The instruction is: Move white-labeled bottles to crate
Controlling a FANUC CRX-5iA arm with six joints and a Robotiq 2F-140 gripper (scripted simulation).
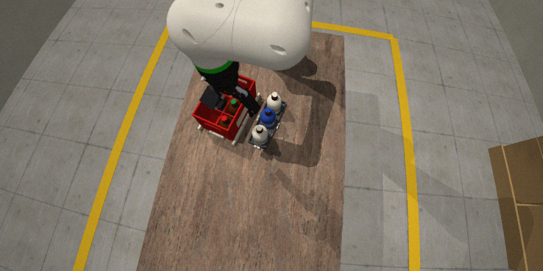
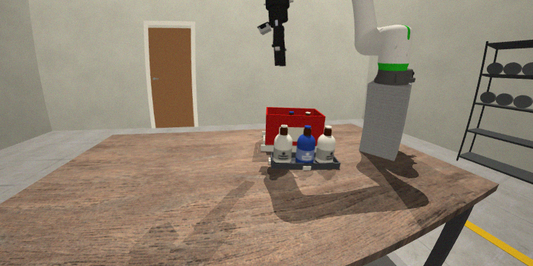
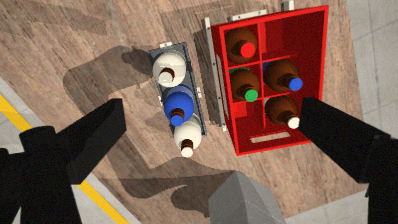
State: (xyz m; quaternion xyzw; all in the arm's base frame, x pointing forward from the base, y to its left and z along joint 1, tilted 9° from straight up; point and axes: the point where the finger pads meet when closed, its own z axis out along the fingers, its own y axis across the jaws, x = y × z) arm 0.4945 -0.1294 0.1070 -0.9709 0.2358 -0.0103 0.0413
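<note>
A dark tray (image 1: pixel 275 124) on the wooden table holds three upright bottles in a row. Two are white-labeled bottles (image 1: pixel 274 101) (image 1: pixel 259 133), with a blue bottle (image 1: pixel 268 116) between them. They also show in the wrist view (image 3: pixel 169 70) (image 3: pixel 187 137) (image 3: pixel 177 102). The red crate (image 3: pixel 270 75) stands right beside the tray. It holds brown bottles with red (image 3: pixel 247 49), green (image 3: pixel 251 94), blue (image 3: pixel 295 84) and white (image 3: pixel 293 122) caps. Two of its slots (image 3: pixel 295 37) (image 3: pixel 246 119) are empty. My gripper (image 2: pixel 279 58) is open and empty, high above the crate and tray, pointing down.
The arm's grey pedestal (image 2: pixel 384 118) stands on the table behind and to the right of the tray. A black shelf rack (image 2: pixel 500 107) is off the table at the right. Cardboard boxes (image 1: pixel 521 185) lie on the floor outside the yellow line.
</note>
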